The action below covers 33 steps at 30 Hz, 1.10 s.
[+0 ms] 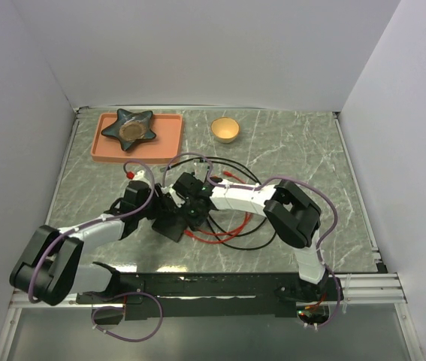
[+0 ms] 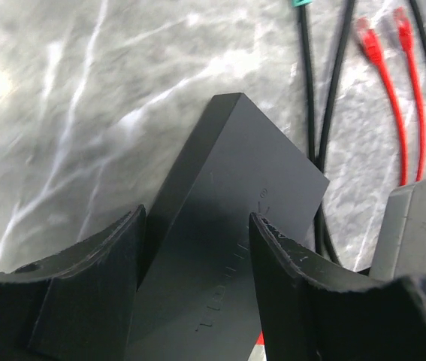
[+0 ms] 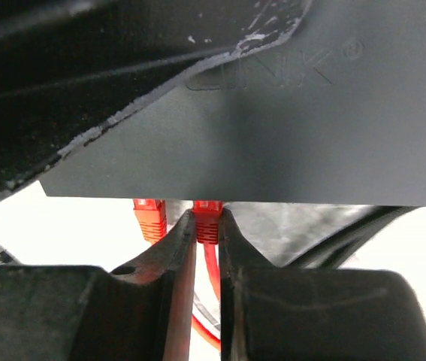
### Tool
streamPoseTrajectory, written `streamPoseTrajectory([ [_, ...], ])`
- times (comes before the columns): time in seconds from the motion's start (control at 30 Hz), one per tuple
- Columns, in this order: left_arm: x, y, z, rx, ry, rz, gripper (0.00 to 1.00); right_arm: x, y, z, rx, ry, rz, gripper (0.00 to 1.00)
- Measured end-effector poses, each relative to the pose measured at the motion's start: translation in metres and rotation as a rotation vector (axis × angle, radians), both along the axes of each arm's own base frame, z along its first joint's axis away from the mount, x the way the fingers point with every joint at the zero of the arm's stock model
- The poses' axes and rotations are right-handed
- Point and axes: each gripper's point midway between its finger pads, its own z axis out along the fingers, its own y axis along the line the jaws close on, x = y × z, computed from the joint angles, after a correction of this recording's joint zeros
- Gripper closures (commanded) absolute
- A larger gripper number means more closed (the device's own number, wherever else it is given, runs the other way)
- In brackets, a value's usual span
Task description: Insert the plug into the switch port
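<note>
Check the left arm (image 1: 92,229): it reaches from 7 o'clock toward 2 o'clock, its jaws spread wide and clamped across the black box (image 2: 228,195). Your right arm (image 1: 243,197) folds at 3 o'clock, forearm pointing to 9 o'clock, jaws pinching the red plug (image 3: 207,210).

Star dish (image 1: 115,129) on pink tray (image 1: 169,137), yellow bowl (image 1: 225,129) near.

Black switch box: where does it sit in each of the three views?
Top external: the black switch box at table centre, where the two arms meet.
Left wrist: the box mid-frame, running up between the left jaws.
Right wrist: the box fills the upper frame, above the right jaws.
Shared landmark: the red cable at the box.
</note>
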Motion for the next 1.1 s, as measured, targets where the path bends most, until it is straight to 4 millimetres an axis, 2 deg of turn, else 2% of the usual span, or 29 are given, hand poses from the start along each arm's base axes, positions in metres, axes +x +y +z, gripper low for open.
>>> streamPoseTrajectory([
  [0.3, -0.014, 0.014, -0.005, 0.046, 0.062, 0.044, 0.4, -0.007, 0.01, 0.004, -0.009, 0.047, 0.017, 1.0],
  [0.63, -0.013, 0.02, -0.006, 0.065, 0.07, 0.081, 0.38, -0.004, 0.014, 0.006, -0.02, 0.06, 0.009, 1.0],
  [0.7, -0.014, 0.022, -0.006, 0.077, 0.084, 0.084, 0.37, -0.004, 0.015, 0.007, -0.016, 0.062, 0.004, 0.88],
  [0.87, -0.019, 0.026, -0.006, 0.116, 0.136, 0.087, 0.33, -0.003, 0.018, 0.007, -0.006, 0.06, -0.01, 0.85],
  [1.0, -0.02, 0.029, -0.003, 0.144, 0.158, 0.083, 0.3, 0.0, 0.02, 0.009, 0.018, 0.04, -0.013, 0.73],
  [1.1, -0.02, 0.03, -0.002, 0.153, 0.167, 0.071, 0.28, 0.001, 0.021, 0.008, 0.039, 0.022, -0.016, 0.71],
])
